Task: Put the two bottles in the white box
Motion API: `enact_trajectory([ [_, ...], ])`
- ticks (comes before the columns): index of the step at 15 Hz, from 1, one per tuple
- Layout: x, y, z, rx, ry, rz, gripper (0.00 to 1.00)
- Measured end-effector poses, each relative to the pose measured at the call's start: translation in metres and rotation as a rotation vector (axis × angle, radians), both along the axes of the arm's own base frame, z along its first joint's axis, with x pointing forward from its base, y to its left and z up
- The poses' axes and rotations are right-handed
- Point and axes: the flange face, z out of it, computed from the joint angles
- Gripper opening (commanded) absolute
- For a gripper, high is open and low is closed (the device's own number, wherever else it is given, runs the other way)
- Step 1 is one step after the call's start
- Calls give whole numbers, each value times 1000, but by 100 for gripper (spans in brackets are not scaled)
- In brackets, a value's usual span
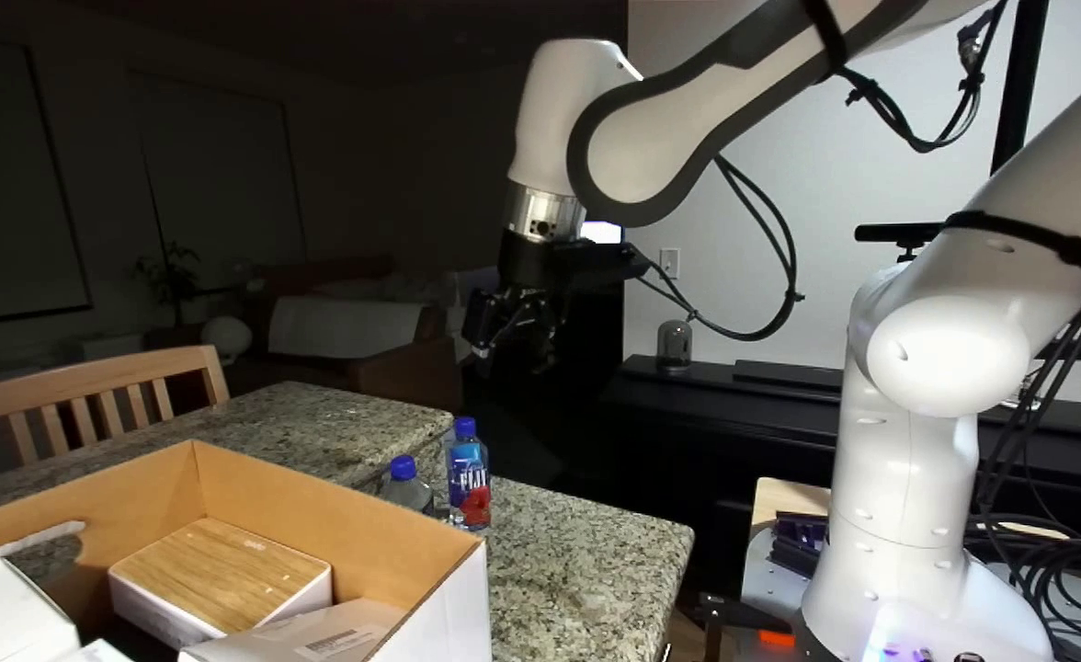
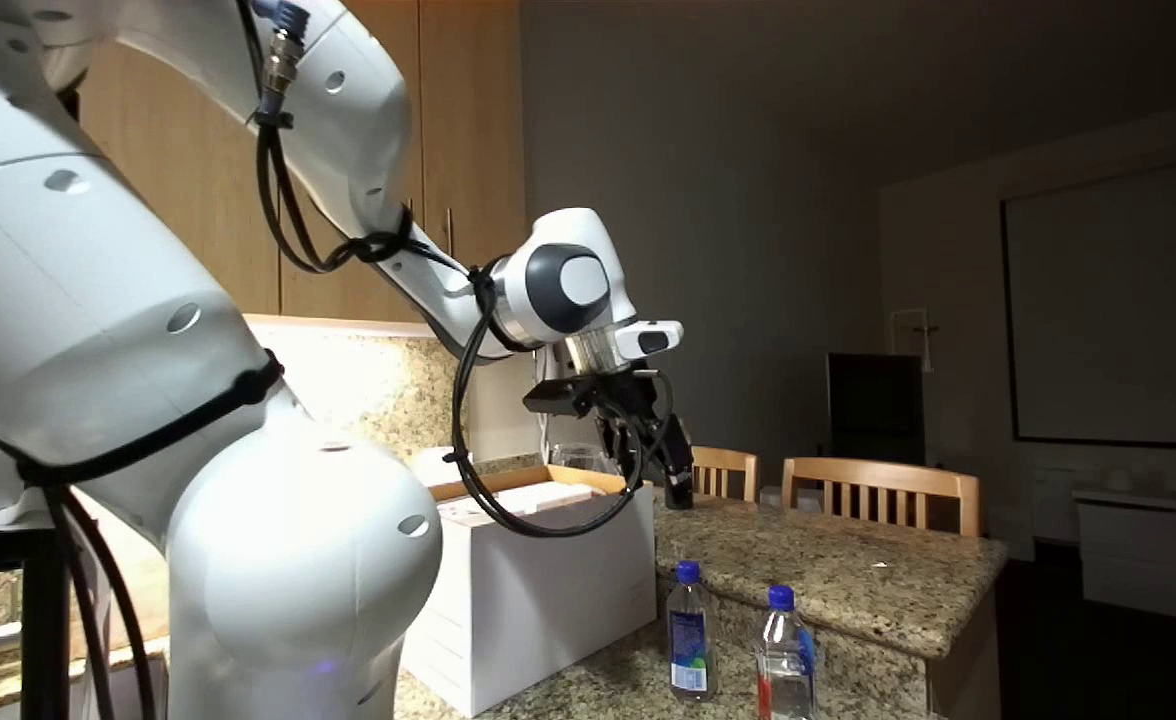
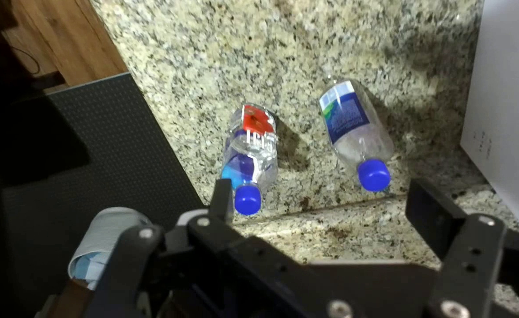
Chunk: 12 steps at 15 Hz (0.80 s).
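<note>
Blue-capped and upright, the Fiji bottle (image 1: 469,473) and second water bottle (image 2: 688,650) stand on the granite counter (image 1: 586,561) near the white cardboard box (image 2: 563,600), presumably for short carries; higher up, empty jaws gape wide, likely to straddle one.

Two bottles (image 2: 689,640) (image 2: 786,662) on counter (image 1: 586,570), beside box (image 2: 560,600), cartons (image 1: 228,570) (count unclear) inside it.

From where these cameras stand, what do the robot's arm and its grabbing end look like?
The arm is smooth, rounded and mostly white, with dark grey edging and a silver collar near its end. Black cables loop alongside, held by black bands. The gripper is black and angular, with two flat-tipped fingers and silvery screw heads.
</note>
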Motion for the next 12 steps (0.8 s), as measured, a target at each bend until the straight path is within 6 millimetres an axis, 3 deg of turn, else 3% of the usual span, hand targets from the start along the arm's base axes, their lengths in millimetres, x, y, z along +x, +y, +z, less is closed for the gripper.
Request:
enact_trajectory([
  [6, 70, -17, -39, 95, -6, -30, 100],
  [12, 148, 10, -85, 153, 61, 8, 100],
])
